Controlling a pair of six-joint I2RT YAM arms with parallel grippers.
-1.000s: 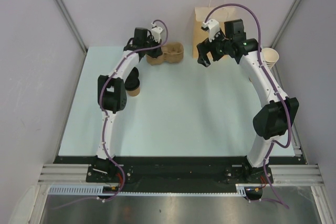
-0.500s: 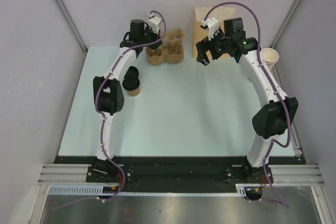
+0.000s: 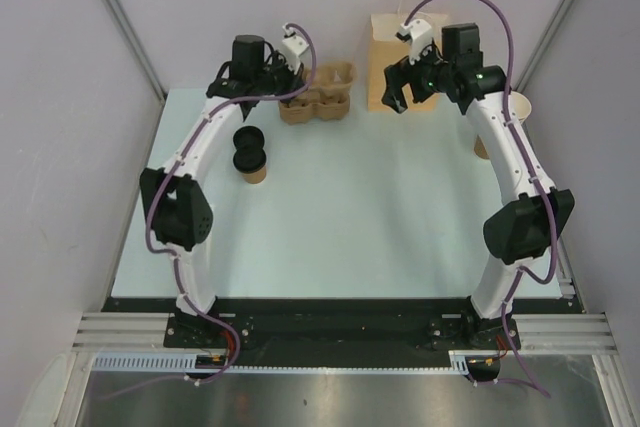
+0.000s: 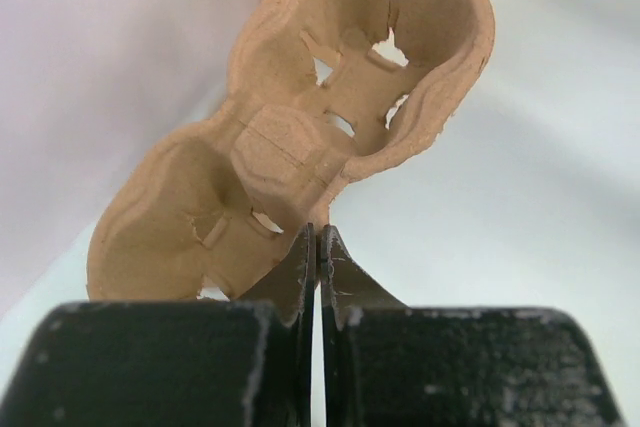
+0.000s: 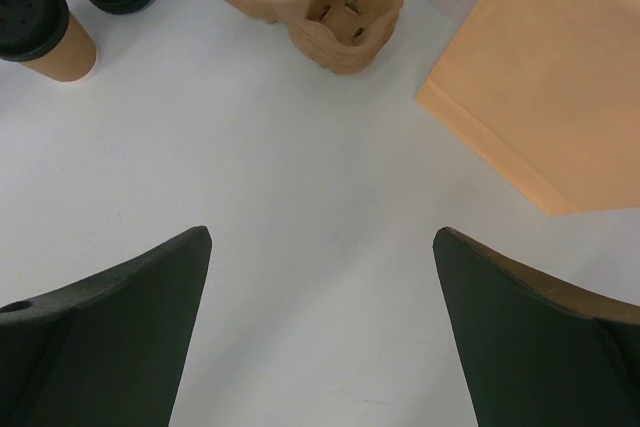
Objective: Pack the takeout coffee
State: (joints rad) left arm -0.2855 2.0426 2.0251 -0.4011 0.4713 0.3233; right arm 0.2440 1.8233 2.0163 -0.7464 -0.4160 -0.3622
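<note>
Tan paper under a black lid, the takeout coffee cup point(image 3: 256, 164) stands upright on the left part of the pale table point(image 3: 360, 227). It is clear of both arms. A second black lid point(image 3: 245, 137) lies just beside it, toward the back.

Further back, the left gripper point(image 4: 318, 239) has its jaws pinched together on the rim of a brown pulp cup tray point(image 4: 330, 117), which hangs tilted from it. A second pulp tray point(image 5: 345, 12) rests on the table beneath and beside the held one.

The right gripper point(image 5: 322, 234) hovers over bare table with its fingers spread wide and nothing between them. It is near a flat kraft paper bag point(image 5: 520, 97) that stands at the back wall. A stack of paper cups point(image 3: 514, 105) shows behind the right arm at the table's right edge.
</note>
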